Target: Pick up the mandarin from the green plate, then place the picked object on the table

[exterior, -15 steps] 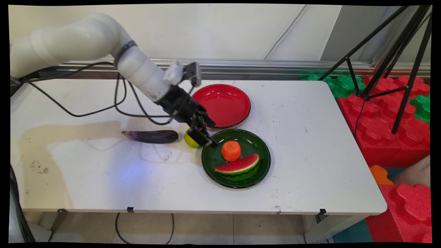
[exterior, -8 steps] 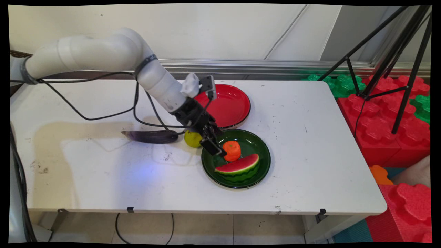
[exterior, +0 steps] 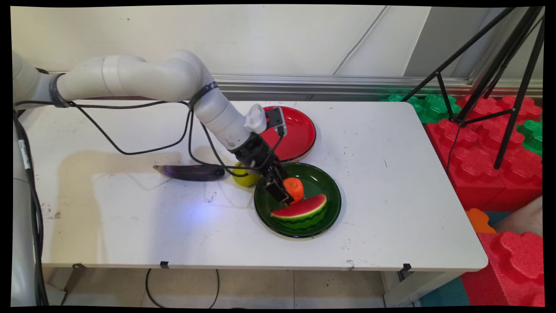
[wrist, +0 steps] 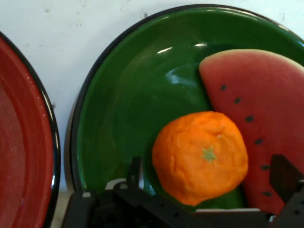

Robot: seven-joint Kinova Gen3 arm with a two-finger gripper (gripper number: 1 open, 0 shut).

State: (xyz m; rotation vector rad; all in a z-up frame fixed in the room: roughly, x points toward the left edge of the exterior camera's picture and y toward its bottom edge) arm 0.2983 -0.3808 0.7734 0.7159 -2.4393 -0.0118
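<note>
Since the earlier frames the claw has advanced from the lime onto the green plate, now released and straddling the orange, with the watermelon slice touching it just beyond, red plate alongside.

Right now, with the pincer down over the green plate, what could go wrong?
The open pincer straddles the orange, which sits against the watermelon slice; closing could pinch or shove the slice. The orange is round and might roll out of the fingers. Pressing lower could tip the green plate, which lies close beside the red plate.
</note>
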